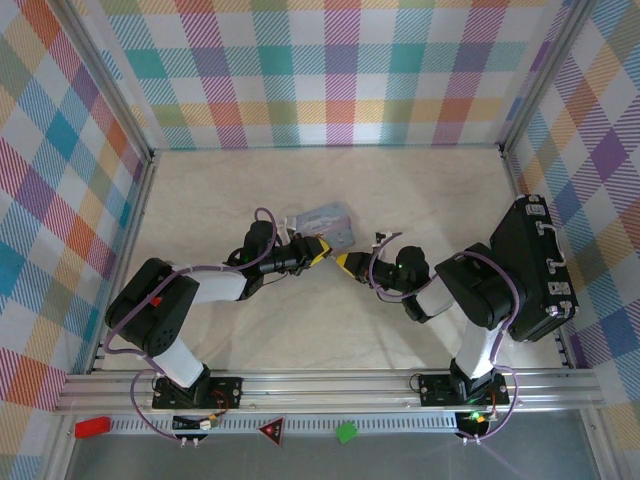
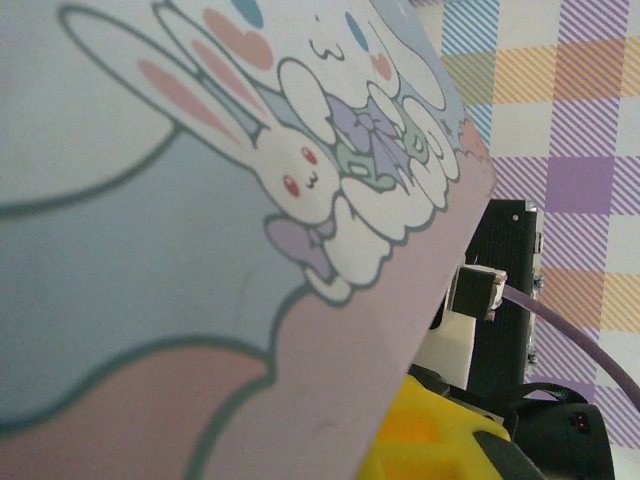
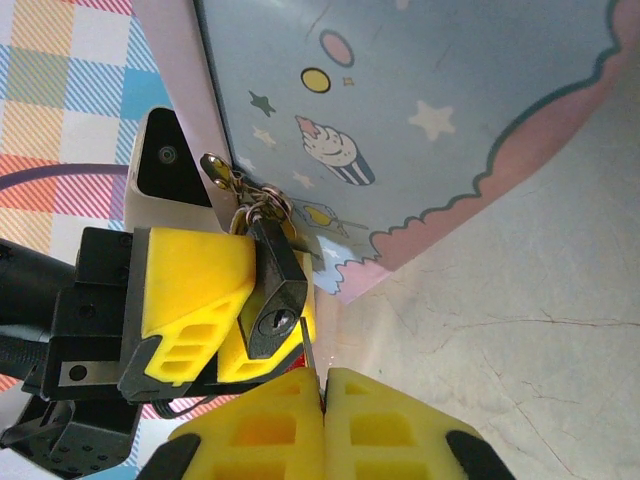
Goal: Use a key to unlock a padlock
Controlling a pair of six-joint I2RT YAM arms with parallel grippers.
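Note:
The small dark padlock [image 3: 270, 290] hangs by its shackle from the clasp of the light-blue cartoon tin [image 3: 430, 120]. My left gripper [image 3: 258, 312] is shut on the lock body, its yellow fingers [image 3: 185, 285] on either side, and the keyhole faces the right wrist camera. My right gripper [image 3: 323, 385] is shut on the thin silvery key [image 3: 311, 352]. The key's blade points up, just right of the keyhole and outside it. From above, the left gripper [image 1: 318, 252] and right gripper [image 1: 345, 263] meet tip to tip below the tin [image 1: 328, 222]. The tin [image 2: 200, 230] is close up in the left wrist view.
A black case [image 1: 535, 265] stands at the right side of the table, next to the right arm. Checked cloth walls [image 1: 340, 70] enclose the beige tabletop [image 1: 300, 330]. The arms' cables loop near both grippers.

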